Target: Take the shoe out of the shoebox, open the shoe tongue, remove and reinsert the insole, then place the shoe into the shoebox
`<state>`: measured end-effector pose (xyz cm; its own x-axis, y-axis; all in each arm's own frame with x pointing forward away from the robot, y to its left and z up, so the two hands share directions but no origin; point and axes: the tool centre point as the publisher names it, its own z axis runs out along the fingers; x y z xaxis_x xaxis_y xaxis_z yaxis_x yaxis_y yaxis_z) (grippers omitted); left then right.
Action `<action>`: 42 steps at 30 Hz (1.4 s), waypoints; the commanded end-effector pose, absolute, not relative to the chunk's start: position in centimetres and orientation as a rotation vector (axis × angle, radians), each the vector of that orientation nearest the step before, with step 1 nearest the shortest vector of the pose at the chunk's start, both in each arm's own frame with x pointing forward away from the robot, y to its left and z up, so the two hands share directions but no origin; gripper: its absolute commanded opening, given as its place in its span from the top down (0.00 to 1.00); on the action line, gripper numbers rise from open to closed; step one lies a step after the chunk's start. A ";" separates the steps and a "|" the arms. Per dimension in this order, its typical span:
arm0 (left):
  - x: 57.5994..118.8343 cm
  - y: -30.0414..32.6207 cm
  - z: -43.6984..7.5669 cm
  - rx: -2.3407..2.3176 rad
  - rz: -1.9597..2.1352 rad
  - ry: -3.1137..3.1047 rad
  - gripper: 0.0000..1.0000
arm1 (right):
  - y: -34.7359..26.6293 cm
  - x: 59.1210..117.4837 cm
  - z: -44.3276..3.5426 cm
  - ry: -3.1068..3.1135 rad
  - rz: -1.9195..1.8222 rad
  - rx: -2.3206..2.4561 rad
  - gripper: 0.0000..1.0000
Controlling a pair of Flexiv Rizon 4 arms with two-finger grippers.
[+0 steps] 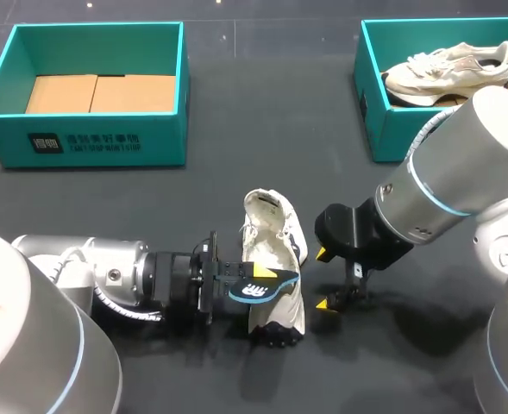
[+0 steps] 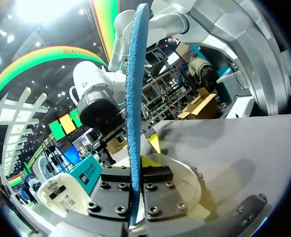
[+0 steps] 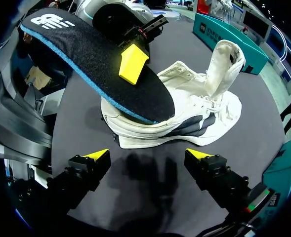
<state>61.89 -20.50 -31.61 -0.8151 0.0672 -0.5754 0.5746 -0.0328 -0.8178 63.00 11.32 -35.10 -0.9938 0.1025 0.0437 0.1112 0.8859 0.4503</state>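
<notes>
A white shoe [image 1: 271, 250] lies on the dark table near the front middle, its tongue [image 3: 227, 64] pulled up. My left gripper [image 1: 223, 280] comes in from the left and is shut on a black insole with a blue edge [image 1: 264, 286], which it holds across and just above the shoe. In the left wrist view the insole [image 2: 135, 98] stands edge-on between the fingers of the left gripper [image 2: 137, 168]. My right gripper [image 1: 322, 279] is open just right of the shoe. In its wrist view the right gripper [image 3: 149, 155] faces the shoe [image 3: 194, 118], with the insole [image 3: 96, 59] above.
A teal shoebox [image 1: 90, 129] with cardboard inside stands at the back left. A second teal shoebox [image 1: 374, 103] at the back right holds another pale shoe [image 1: 448, 71]. Dark table surface lies between the boxes and in front of the right gripper.
</notes>
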 end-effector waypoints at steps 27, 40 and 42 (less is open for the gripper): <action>64.8 -21.1 -34.7 0.584 -1.826 1.948 1.00 | 11.2 62.8 -35.1 -3.036 -0.729 -0.173 0.00; 63.9 -21.2 -33.4 0.599 -1.838 1.936 1.00 | 11.2 62.8 -35.1 -3.036 -0.729 -0.173 0.00; 63.8 -21.2 -33.3 0.603 -1.836 1.935 1.00 | 11.2 62.8 -35.1 -3.036 -0.729 -0.173 0.00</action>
<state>64.14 -21.38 -33.56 -0.8252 0.0332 -0.5639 0.5649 0.0383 -0.8243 63.00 11.32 -35.09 -0.9938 0.1025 0.0437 0.1112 0.8859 0.4503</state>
